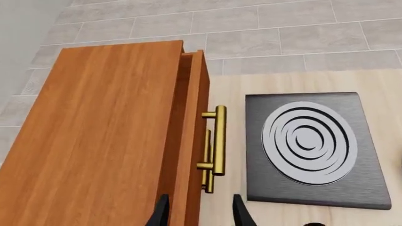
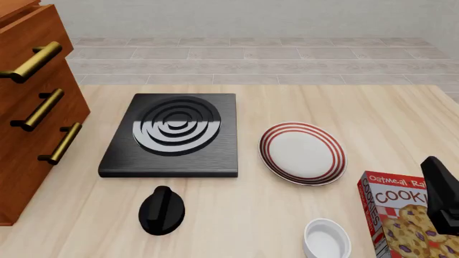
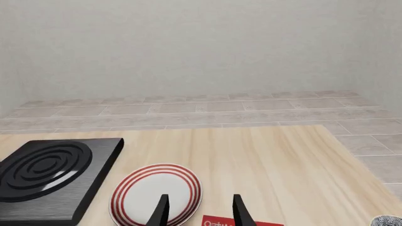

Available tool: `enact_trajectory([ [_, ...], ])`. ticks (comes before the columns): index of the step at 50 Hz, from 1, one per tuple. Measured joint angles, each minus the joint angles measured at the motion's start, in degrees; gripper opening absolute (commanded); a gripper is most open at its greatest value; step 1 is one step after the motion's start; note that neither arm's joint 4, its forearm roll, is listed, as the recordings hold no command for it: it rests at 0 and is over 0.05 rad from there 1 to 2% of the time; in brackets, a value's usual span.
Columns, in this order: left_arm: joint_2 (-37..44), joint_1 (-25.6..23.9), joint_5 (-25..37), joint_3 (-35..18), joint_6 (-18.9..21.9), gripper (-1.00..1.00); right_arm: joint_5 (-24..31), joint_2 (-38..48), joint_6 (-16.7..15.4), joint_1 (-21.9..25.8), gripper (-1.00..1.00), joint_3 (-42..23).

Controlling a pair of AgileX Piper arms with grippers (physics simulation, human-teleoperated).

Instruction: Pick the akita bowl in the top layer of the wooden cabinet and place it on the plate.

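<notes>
The wooden cabinet [image 1: 107, 141] is seen directly beneath and ahead of the left gripper [image 1: 199, 212], whose fingers are held apart with nothing between them. The top layer of the wooden cabinet [image 1: 191, 122] is pulled out only slightly, its brass handle [image 1: 217, 140] lying just beyond the fingertips with its long axis along the gripper's line of sight. The plate [image 2: 302, 152] lies ahead of the right gripper [image 3: 199, 212], likewise spread and empty. The akita bowl is not visible, presumably hidden inside the drawer; the left arm is judged nearer.
</notes>
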Motion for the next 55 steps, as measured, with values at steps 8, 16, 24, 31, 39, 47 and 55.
enact_trajectory([
  [8,0.38,0.61,-0.51,1.21,0.26,1.0,0.21,-0.22,0.07,-0.01,1.0,0.0],
  [16,0.59,1.14,-1.08,2.37,0.45,1.0,0.27,-0.3,0.15,-0.01,1.0,0.01],
  [24,0.84,1.55,-1.68,3.41,0.47,1.0,0.21,-0.26,0.22,-0.01,1.0,0.03],
  [31,0.99,1.91,-2.31,4.65,0.45,1.0,0.34,-0.4,0.26,-0.02,1.0,0.03],
  [39,0.91,2.3,-3.21,6.6,0.52,1.0,0.44,-0.5,0.32,-0.03,1.0,0.03],
  [47,0.89,2.48,-4.0,8.44,0.47,1.0,0.31,-0.35,0.37,-0.04,1.0,0.04],
  [55,0.93,2.69,-4.73,9.88,0.3,1.0,0.07,-0.1,0.38,-0.04,1.0,0.05],
])
